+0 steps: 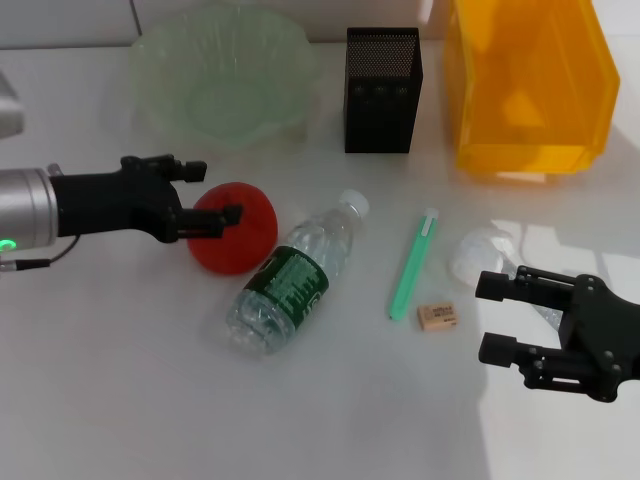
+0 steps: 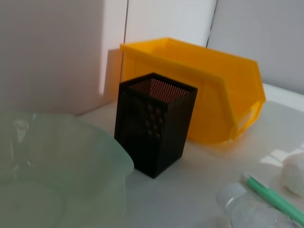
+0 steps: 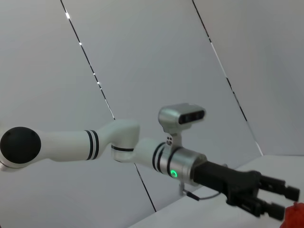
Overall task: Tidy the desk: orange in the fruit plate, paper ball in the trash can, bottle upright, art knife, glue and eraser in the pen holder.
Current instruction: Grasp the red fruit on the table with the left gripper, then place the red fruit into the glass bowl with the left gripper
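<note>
L gripper [image 1: 205, 195] is moving w/ fingers apart toward the orange [image 1: 235, 229], which sits on the desk next to the lying bottle [image 1: 291, 276]. R gripper [image 1: 497, 317] is kept spread near the eraser [image 1: 437, 317] & paper ball [image 1: 482, 252].

orange [image 1: 240, 235]: left side covered by the left gripper's [image 1: 215, 195] fingers
trash can [image 1: 530, 85]: top cut off at the far edge
eraser [image 1: 437, 317]: print too tiny to read

Red-orange orange [image 1: 238, 232] beside toppled bottle [image 1: 292, 276], tan eraser [image 1: 437, 317] near crumpled paper ball [image 1: 483, 254]
</note>
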### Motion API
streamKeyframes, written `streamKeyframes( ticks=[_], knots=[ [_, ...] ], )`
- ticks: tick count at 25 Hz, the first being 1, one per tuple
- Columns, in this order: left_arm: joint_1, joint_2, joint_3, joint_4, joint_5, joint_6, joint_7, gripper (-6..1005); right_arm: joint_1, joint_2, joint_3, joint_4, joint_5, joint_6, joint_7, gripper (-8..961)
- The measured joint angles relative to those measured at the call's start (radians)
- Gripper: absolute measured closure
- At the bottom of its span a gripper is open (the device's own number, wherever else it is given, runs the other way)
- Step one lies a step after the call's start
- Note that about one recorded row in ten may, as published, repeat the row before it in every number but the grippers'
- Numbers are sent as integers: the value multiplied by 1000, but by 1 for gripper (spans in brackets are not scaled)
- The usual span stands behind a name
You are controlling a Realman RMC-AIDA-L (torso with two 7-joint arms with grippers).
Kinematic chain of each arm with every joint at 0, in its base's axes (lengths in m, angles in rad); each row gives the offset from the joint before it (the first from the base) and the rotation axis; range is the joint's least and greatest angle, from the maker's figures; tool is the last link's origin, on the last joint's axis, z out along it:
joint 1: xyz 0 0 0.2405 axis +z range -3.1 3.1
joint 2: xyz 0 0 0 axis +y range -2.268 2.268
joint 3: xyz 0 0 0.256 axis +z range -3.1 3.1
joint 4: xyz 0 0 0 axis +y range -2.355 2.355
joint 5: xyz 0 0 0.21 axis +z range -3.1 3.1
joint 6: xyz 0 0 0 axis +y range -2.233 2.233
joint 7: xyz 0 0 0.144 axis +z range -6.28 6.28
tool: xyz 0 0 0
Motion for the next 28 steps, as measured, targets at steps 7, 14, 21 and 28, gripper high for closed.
streamKeyframes(
  ticks=[7,14,21,28],
  knots=[
    [-15,-2,149,-55,-6,-117,-2,168,-1,11,0,0,0,0,0,210],
    [-9,-3,151,-47,-33,-121,6,228,-1,11,0,1,3,0,0,210],
    [-9,-3,151,-53,-37,-124,13,489,-1,11,0,-1,6,0,0,214],
    [-3,-1,147,-35,-64,-85,13,768,-2,10,2,-4,7,0,1,223]
  ],
)
